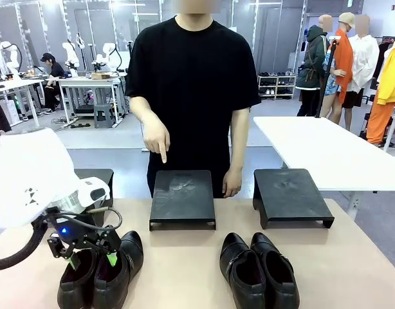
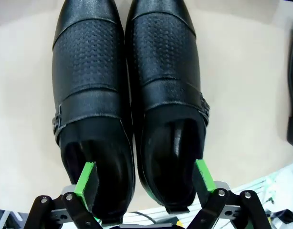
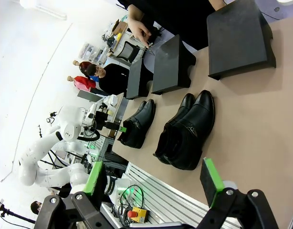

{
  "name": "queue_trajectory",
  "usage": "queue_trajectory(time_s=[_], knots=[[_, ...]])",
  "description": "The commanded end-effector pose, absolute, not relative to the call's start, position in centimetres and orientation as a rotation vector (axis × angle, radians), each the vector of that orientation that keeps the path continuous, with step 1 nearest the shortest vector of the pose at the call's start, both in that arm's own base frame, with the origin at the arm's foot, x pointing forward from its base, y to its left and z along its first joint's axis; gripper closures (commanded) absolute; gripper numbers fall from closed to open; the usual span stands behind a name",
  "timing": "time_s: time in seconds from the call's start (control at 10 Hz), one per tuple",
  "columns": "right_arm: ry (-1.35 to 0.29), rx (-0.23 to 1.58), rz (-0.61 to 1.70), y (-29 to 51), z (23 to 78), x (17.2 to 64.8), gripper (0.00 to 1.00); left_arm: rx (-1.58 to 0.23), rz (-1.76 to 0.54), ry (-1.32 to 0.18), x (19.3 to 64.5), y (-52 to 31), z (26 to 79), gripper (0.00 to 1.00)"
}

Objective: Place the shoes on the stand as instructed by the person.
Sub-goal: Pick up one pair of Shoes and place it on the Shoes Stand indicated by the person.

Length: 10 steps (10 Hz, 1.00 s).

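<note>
While no shoe is on a stand yet, the task has barely begun: all four shoes sit on the worktop (image 1: 184, 270) in two pairs. At the left, the left gripper (image 1: 92, 259) is down in the left pair (image 1: 101, 277). Its jaws are spread, with one green pad (image 2: 87, 183) inside each shoe's opening and the two inner walls between them, not yet pinched. Behind it stands the left stand (image 1: 98, 175), partly hidden by the arm. The person's hand (image 1: 157, 138) points a finger down at the middle stand (image 1: 183, 193), likely the target. The right pair (image 1: 258, 270) lies untouched before the right stand (image 1: 291, 193). The right gripper (image 3: 151, 179) hangs wide and empty above the worktop. Count: four shoes, three stands, two grippers.
</note>
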State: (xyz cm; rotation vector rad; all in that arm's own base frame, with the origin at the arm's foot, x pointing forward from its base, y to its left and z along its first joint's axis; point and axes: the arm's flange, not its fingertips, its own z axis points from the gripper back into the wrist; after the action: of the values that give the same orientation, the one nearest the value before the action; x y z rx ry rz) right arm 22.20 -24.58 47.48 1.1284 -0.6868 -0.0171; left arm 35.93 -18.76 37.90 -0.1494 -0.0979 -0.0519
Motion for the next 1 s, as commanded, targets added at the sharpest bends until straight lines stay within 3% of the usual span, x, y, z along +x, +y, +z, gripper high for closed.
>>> queue_trajectory(time_s=[0.0, 0.2, 0.3, 0.4, 0.5, 0.9], knots=[[-0.709, 1.131, 0.003, -24.7, 47.6, 22.2, 0.0, -0.094, -0.023, -0.14, 33.5, -18.4, 34.4, 0.0], [-0.709, 1.131, 0.003, -24.7, 47.6, 22.2, 0.0, -0.079, -0.006, -0.144, 33.3, -18.5, 33.5, 0.33], [-0.709, 1.131, 0.003, -24.7, 47.6, 22.2, 0.0, -0.076, -0.014, -0.138, 33.4, -18.5, 33.4, 0.59], [-0.709, 1.131, 0.003, -24.7, 47.6, 22.2, 0.0, -0.065, -0.027, -0.128, 33.3, -18.3, 33.2, 0.93], [-0.709, 1.131, 0.003, -24.7, 47.6, 22.2, 0.0, -0.053, -0.024, -0.107, 33.2, -18.5, 33.0, 1.0], [-0.709, 1.131, 0.003, -24.7, 47.6, 22.2, 0.0, -0.019, -0.034, -0.091, 33.3, -18.6, 33.1, 1.0]])
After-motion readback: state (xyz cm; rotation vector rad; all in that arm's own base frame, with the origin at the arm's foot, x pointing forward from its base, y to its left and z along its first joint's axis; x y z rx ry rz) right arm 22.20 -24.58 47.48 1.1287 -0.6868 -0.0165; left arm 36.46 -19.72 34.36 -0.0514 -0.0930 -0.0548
